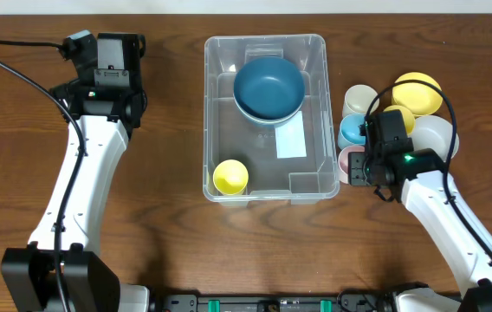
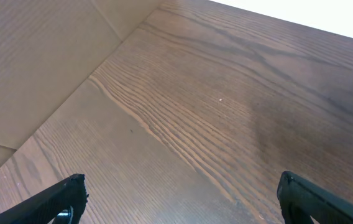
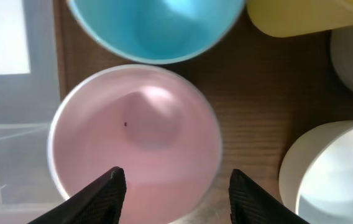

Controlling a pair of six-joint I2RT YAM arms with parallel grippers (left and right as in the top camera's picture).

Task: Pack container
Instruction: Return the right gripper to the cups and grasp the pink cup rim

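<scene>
The clear plastic container [image 1: 265,117] stands mid-table with a dark blue bowl [image 1: 268,87], a yellow cup [image 1: 229,177] and a white label [image 1: 291,141] in it. Right of it stands a cluster: a pink cup [image 3: 136,140], a light blue cup [image 3: 155,28], a cream cup [image 1: 359,98], a yellow bowl [image 1: 417,93] and a white bowl [image 1: 435,136]. My right gripper [image 3: 173,186] is open just above the pink cup, one finger over its inside, the other outside its right rim. My left gripper [image 2: 179,196] is open and empty over bare wood at the far left.
The container's wall [image 3: 15,149] is just left of the pink cup. A white cup [image 3: 329,171] stands close on the right of my right gripper. A black cable [image 1: 21,69] runs along the table's far left.
</scene>
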